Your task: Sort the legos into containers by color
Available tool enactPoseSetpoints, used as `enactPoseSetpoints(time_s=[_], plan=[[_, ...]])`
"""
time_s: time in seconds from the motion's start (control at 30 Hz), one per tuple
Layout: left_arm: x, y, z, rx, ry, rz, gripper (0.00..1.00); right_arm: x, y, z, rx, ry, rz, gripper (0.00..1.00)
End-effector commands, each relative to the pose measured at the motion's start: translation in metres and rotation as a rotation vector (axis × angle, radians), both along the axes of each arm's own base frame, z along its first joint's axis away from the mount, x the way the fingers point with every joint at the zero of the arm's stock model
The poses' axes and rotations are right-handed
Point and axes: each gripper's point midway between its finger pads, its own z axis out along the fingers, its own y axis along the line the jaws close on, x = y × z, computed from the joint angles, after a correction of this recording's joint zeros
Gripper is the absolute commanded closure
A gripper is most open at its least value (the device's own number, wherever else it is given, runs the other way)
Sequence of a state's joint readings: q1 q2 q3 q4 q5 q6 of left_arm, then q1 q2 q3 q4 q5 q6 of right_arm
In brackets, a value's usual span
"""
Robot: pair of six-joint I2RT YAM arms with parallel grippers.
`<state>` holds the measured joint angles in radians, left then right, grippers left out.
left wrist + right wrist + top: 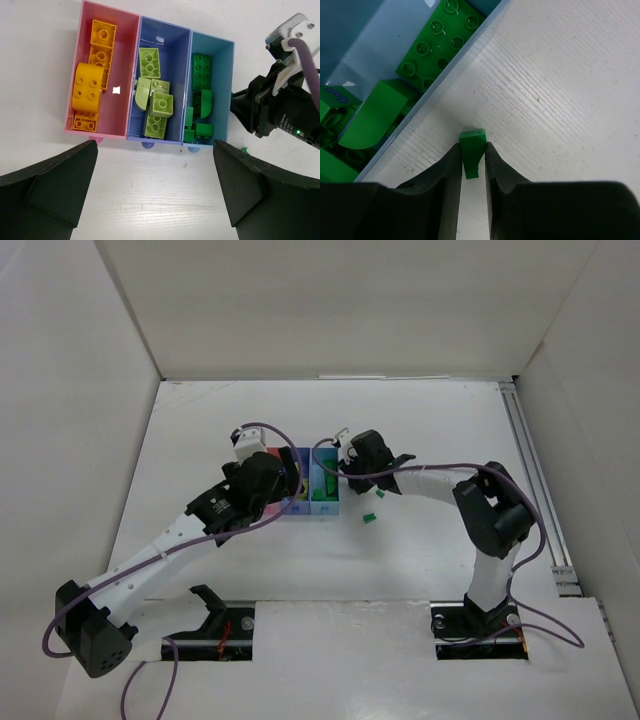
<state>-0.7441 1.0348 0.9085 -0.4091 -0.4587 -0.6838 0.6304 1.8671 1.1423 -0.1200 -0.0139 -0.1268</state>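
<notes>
Three joined bins stand in a row: the pink bin [122,60] holds orange-yellow legos [90,85], the purple-blue bin [177,65] holds lime legos [155,100], and the light blue bin [222,75] holds dark green legos [201,72]. My right gripper [472,150] is shut on a small dark green lego [471,142], just above the table beside the light blue bin's wall [435,87]. Another small green lego [368,517] lies on the table right of the bins. My left gripper [155,145] is open and empty, hovering over the bins' near side.
The right arm's wrist [280,105] is close to the light blue bin's right side. The left arm [250,485] covers part of the pink bin in the top view. White walls enclose the table on three sides.
</notes>
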Motion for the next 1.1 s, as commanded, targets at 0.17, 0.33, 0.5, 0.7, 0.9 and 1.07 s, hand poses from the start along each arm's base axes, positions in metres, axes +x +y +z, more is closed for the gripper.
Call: enactPoseSetpoints(time_s=[0.17, 0.33, 0.5, 0.7, 0.9, 1.07], plan=[[0.003, 0.007, 0.008, 0.002, -0.030, 0.032, 0.00, 0.008, 0.007, 0.100, 0.147, -0.175, -0.050, 0.80], [0.004, 0.007, 0.010, 0.002, -0.039, 0.027, 0.00, 0.005, 0.019, 0.132, 0.204, -0.202, -0.010, 0.80], [0.007, 0.003, 0.011, 0.001, -0.054, 0.007, 0.00, -0.004, 0.058, 0.136, 0.235, -0.189, 0.079, 0.80], [0.006, -0.005, 0.005, -0.001, -0.032, -0.027, 0.00, -0.004, 0.075, 0.123, 0.229, -0.154, 0.091, 0.59], [0.008, -0.007, 0.002, 0.029, -0.025, -0.056, 0.00, -0.008, 0.068, 0.154, 0.256, -0.200, 0.082, 0.46], [0.007, -0.031, 0.009, 0.012, -0.035, -0.184, 0.00, -0.011, 0.035, 0.162, 0.226, -0.212, -0.061, 0.46]])
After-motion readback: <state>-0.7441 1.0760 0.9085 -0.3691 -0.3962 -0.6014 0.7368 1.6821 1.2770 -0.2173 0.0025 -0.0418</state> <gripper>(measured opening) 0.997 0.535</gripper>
